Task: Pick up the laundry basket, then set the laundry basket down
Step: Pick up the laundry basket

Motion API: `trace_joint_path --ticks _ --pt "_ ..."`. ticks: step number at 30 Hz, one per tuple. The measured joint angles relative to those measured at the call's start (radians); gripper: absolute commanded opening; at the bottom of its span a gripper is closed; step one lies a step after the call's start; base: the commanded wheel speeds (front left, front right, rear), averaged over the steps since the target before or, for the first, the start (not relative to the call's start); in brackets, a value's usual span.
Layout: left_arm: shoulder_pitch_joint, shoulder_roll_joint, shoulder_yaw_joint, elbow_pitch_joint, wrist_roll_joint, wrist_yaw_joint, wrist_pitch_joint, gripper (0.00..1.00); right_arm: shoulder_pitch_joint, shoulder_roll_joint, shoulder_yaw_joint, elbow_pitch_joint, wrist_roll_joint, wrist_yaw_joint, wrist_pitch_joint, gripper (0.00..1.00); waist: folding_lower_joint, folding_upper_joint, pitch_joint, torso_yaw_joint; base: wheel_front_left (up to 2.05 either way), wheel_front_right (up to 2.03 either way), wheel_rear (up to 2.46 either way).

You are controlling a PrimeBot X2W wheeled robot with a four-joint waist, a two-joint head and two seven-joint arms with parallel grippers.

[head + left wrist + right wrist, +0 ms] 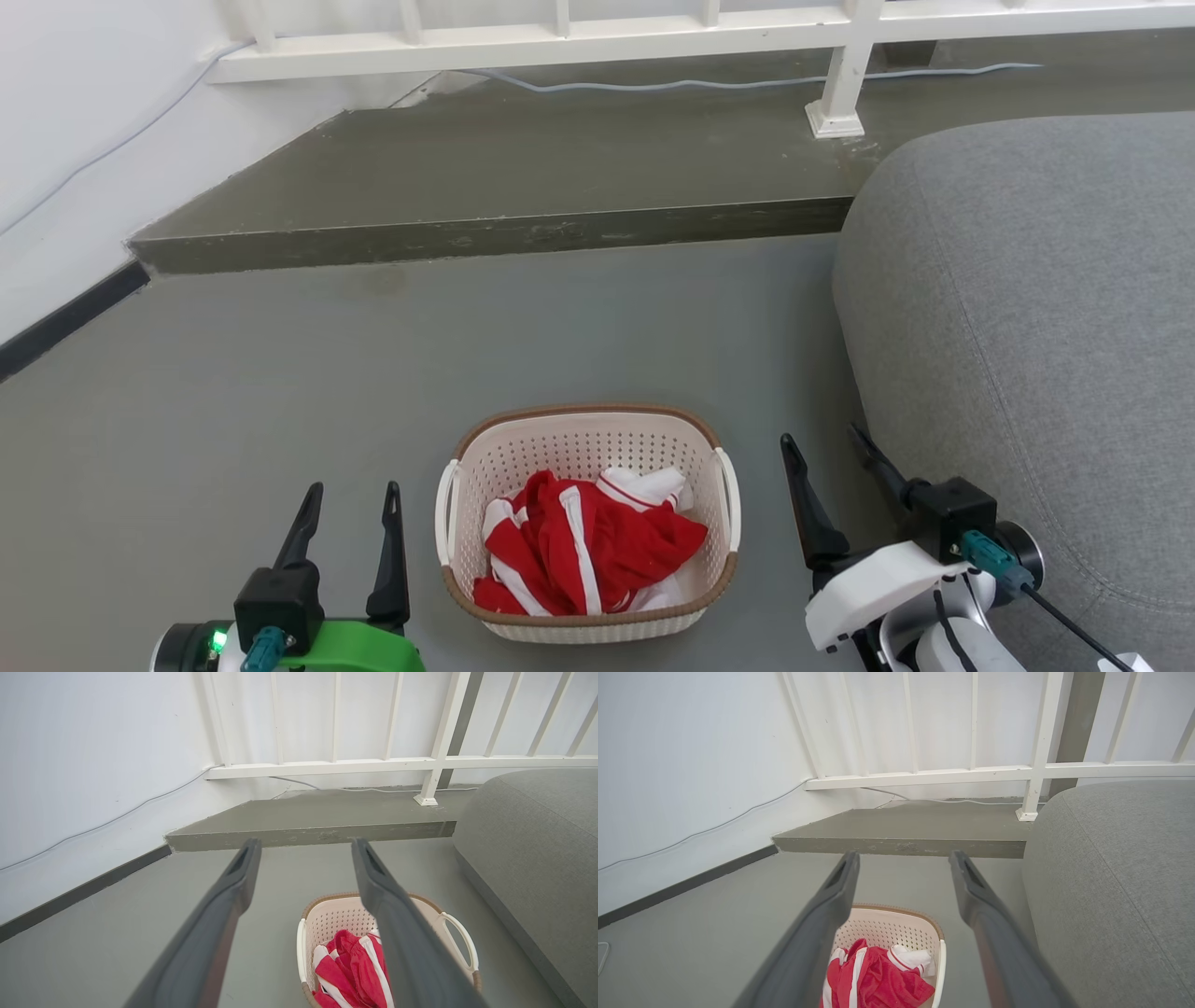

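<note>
Left claw (354, 487), right claw (822, 435) (both agape) flank basket (583, 446).

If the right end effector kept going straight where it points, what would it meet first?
Probably the step's front edge, or the floor just before it; basket lies left of that line, sofa right.

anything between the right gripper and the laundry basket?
Nothing. In the head view a strip of bare grey floor separates the right gripper from the laundry basket; the two are apart, not touching.
</note>
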Motion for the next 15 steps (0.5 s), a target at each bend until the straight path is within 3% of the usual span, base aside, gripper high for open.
trace_joint_path --ticks 15 --pt "-0.002 -0.001 -0.002 -0.016 0.001 -0.002 0.000 1.00 0.000 0.001 -0.015 -0.026 0.000 0.000 0.000 1.00 0.0000 0.0000 0.060 0.006 0.00 0.00 0.00"
